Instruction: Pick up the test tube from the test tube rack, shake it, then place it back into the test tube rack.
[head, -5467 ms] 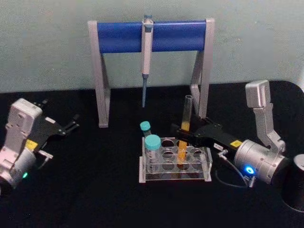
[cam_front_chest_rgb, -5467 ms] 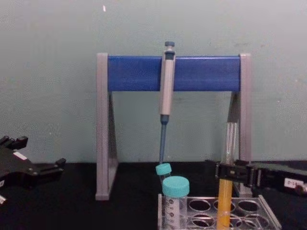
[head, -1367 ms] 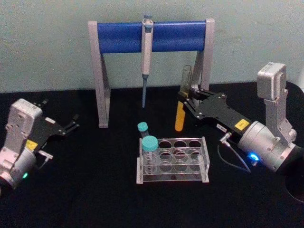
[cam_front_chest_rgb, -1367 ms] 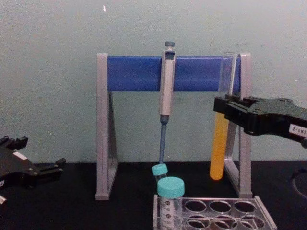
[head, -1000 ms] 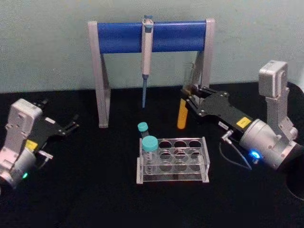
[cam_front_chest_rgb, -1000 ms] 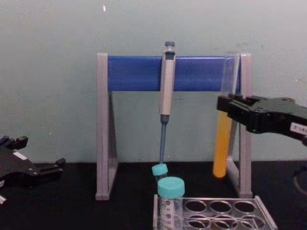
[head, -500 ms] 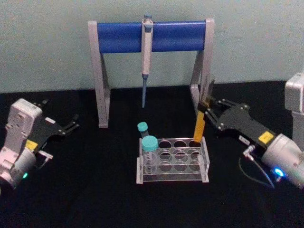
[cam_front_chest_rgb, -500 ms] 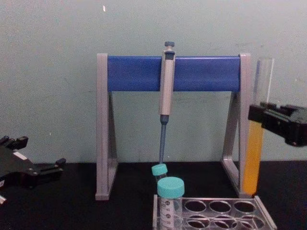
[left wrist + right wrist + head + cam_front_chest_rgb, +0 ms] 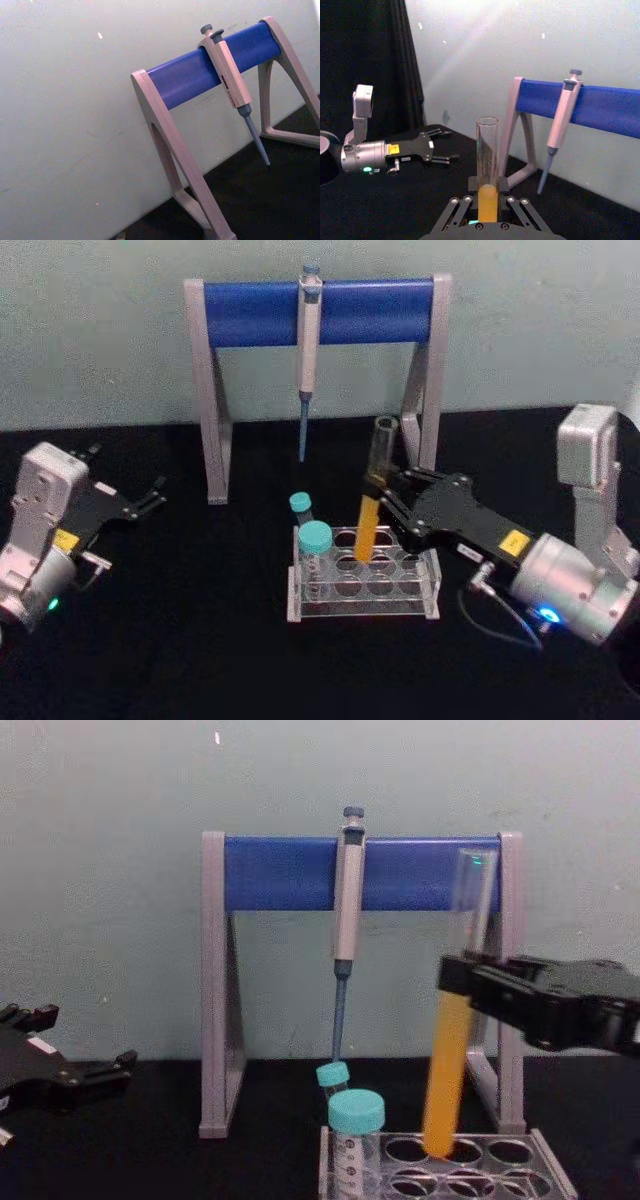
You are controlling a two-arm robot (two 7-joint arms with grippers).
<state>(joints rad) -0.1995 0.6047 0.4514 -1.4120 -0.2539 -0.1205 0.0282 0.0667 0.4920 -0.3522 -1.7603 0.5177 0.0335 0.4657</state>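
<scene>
In the head view, your right gripper point(image 9: 381, 487) reaches in from the right, its jaws clamped on the tube point(image 9: 366, 530) just above the orange liquid. The tube is tilted, top leaning right, and its round bottom is at the middle hole of the rack's point(image 9: 366, 607) back row; you cannot tell whether it has entered. 2 capped tubes point(image 9: 316, 538) stand at the rack's left end. Behind it the stand point(image 9: 360, 312) carries 1 pipette point(image 9: 308, 335). Your left gripper point(image 9: 126, 476) is parked at the left of the worktop point(image 9: 200, 640), jaws apart and holding nothing

In the chest view, the tube point(image 9: 446, 1070) hangs in front of the stand's point(image 9: 280, 872) right leg, held by the right gripper point(image 9: 458, 978) at the liquid's top edge. Its bottom meets the rim of a back-row hole in the rack point(image 9: 555, 1166), right of the capped tubes point(image 9: 362, 1112). The left gripper point(image 9: 72, 1042) lies low at the left edge, jaws apart

In the right wrist view, the tube point(image 9: 487, 150) stands between the jaws, clear glass above, orange liquid at the grip. Beyond it are the stand point(image 9: 605, 107), the pipette point(image 9: 562, 115) and, farther off, the left gripper point(image 9: 444, 146)

In the left wrist view, you see the stand point(image 9: 195, 76) with the pipette point(image 9: 231, 75) hung on its blue bar, over the worktop point(image 9: 260, 205)
</scene>
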